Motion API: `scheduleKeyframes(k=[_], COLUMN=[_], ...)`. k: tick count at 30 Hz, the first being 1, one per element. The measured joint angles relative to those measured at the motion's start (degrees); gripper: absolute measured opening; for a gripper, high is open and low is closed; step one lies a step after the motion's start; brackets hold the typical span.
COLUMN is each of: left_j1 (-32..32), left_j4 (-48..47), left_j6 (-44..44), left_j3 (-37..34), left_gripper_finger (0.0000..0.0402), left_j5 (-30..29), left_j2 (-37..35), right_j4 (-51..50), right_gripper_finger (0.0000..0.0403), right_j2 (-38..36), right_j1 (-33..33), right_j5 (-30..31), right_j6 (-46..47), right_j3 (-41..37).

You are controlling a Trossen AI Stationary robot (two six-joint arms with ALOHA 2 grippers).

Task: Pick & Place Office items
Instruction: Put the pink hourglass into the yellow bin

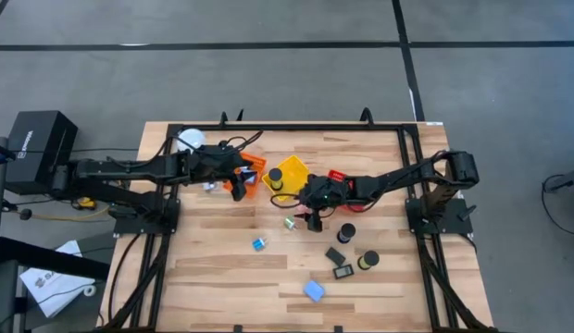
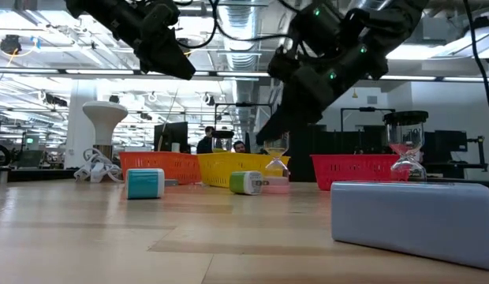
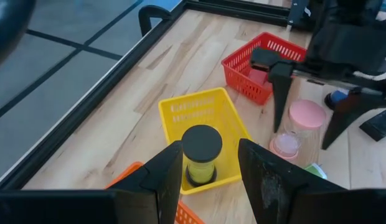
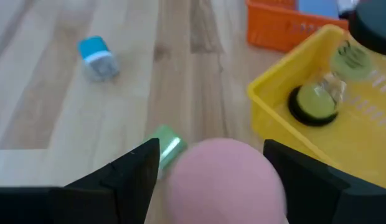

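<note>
My right gripper (image 1: 310,218) is open and points down over a pink-capped cylinder with a glass waist (image 3: 299,127), which stands on the table in front of the yellow basket (image 1: 289,176). Its fingers (image 3: 279,99) stand on either side of the pink top (image 4: 224,177); I see no touch. My left gripper (image 1: 239,188) is open, holds nothing and hovers over the orange basket (image 1: 254,172). A black-capped cylinder (image 3: 201,155) stands in the yellow basket. Black cylinders (image 1: 347,231), black flat rectangles (image 1: 335,254) and light-blue blocks (image 1: 314,290) lie on the near half of the table.
A red basket (image 3: 261,65) sits to the right of the yellow one. A small green piece (image 4: 166,144) and a small blue block (image 4: 96,55) lie near the pink cylinder. A white globe (image 1: 190,141) stands at the far left. Black frame rails (image 1: 407,157) edge the table.
</note>
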Motion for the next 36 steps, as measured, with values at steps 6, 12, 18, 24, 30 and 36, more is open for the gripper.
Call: scheduleKeyframes(k=[6, 12, 18, 24, 30, 36], left_j1=[0.0, 0.0, 0.0, 0.0, 0.0, 0.0], left_j4=[0.0, 0.0, 0.0, 0.0, 0.0, 0.0], left_j6=[0.0, 0.0, 0.0, 0.0, 0.0, 0.0], left_j3=[0.0, 0.0, 0.0, 0.0, 0.0, 0.0], left_gripper_finger=[0.015, 0.015, 0.015, 0.015, 0.015, 0.015], left_j5=[0.0, 0.0, 0.0, 0.0, 0.0, 0.0], left_j2=[0.0, 0.0, 0.0, 0.0, 0.0, 0.0], right_j4=[-0.1, -0.4, -0.2, -0.2, 0.8, 3.3], right_gripper_finger=[0.0274, 0.0256, 0.0217, 0.0184, 0.0203, 0.0191], right_j2=[0.2, 0.2, 0.2, 0.2, 0.2, 0.2], right_j1=[-0.2, 0.0, -0.1, -0.1, 0.0, -0.7], right_j5=[0.0, -0.1, -0.1, -0.2, -0.2, -4.0], right_j6=[0.0, 0.0, 0.0, 0.0, -0.1, -1.9], right_j3=[0.0, 0.0, 0.0, 0.0, 0.0, 0.0])
